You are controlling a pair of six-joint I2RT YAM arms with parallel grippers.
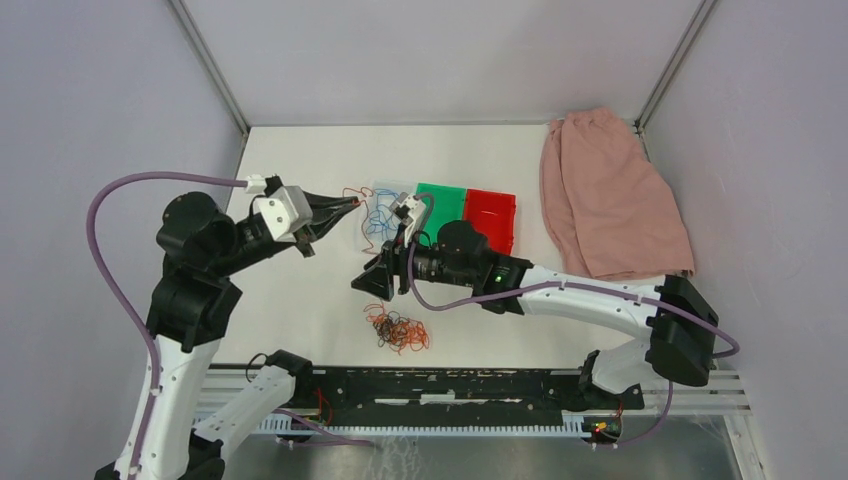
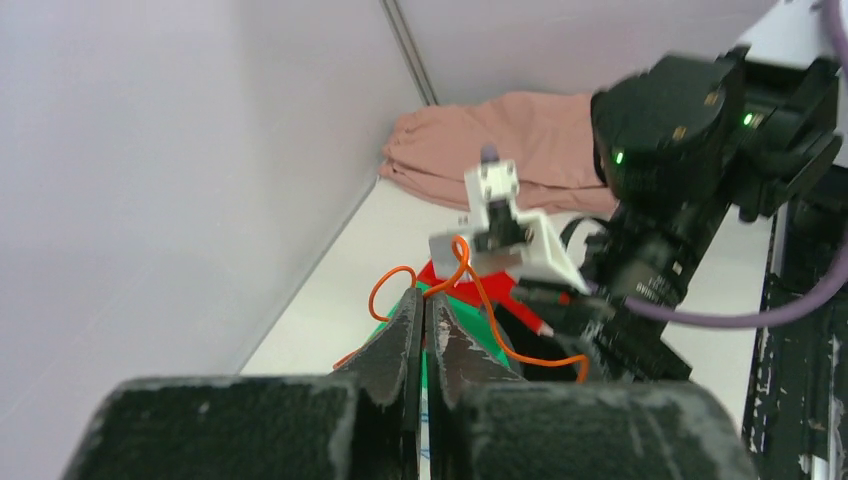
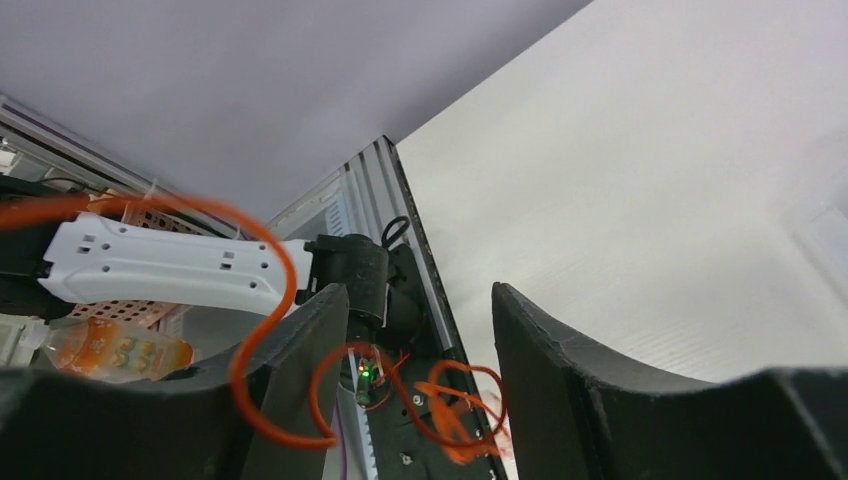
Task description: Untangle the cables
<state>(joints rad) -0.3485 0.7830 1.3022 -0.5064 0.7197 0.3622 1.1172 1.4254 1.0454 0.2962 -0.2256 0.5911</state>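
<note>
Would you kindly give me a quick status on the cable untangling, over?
Left gripper shut on orange cable. Right gripper open, orange loop across one finger. Tangled heap on table. Nothing blocking.

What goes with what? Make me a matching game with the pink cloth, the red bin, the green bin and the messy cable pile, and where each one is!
Things:
1. pink cloth
2. red bin
3. green bin
4. cable pile

Places:
A. just left of the red bin
B. near side of the table, in front of the bins
C. far right corner of the table
D. the bin nearest the cloth

Pairs: 1-C, 2-D, 3-A, 4-B.
</note>
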